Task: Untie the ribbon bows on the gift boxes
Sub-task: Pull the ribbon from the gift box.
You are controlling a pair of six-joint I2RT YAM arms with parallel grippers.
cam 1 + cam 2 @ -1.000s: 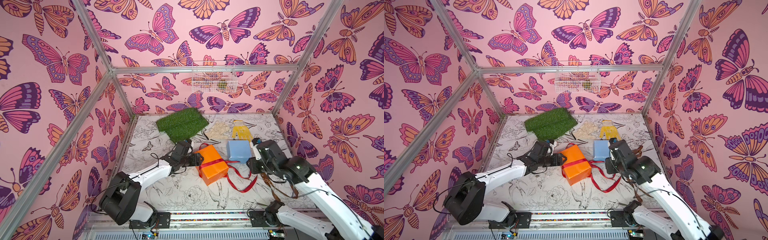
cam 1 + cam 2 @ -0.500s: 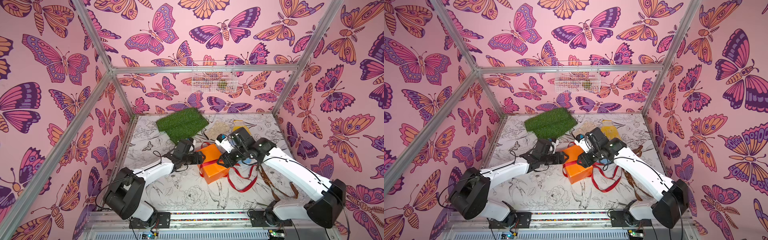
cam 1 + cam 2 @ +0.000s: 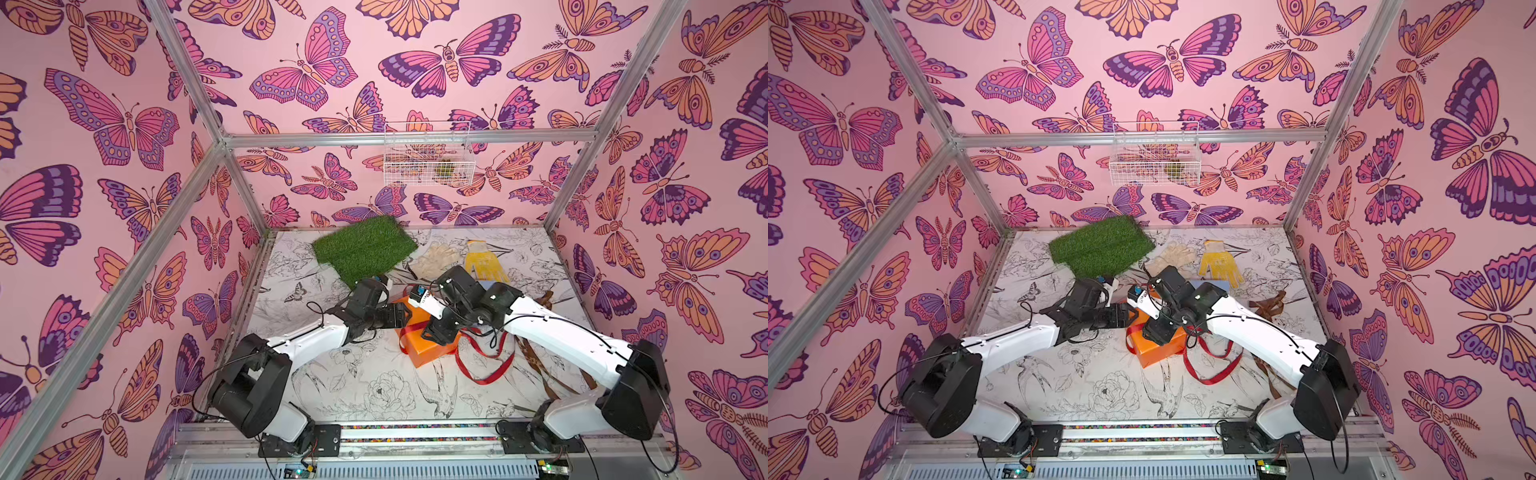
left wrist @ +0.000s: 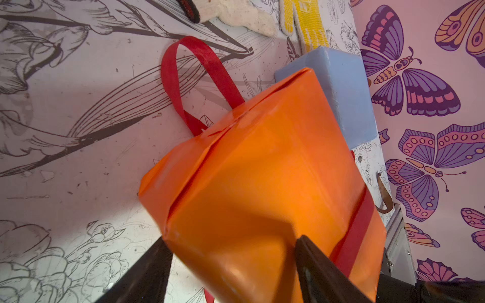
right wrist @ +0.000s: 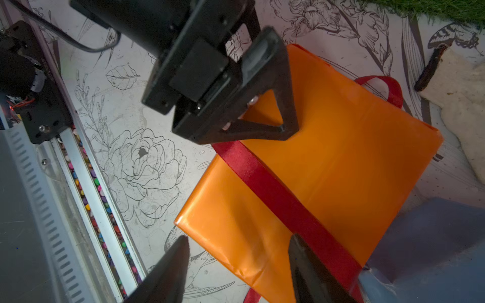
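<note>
We saw L gripper (image 3: 402, 318) clamped on end of orange box (image 5: 341, 157); R gripper (image 5: 238, 237) hung spread wide over box corner, nothing held, near red ribbon (image 5: 275, 189).

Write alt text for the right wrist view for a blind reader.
An orange paper-wrapped box banded by a shiny red satin ribbon fills the view, the right gripper poised over its corner with jaws open. The left gripper clamps its opposite end; a light blue box sits alongside.
</note>
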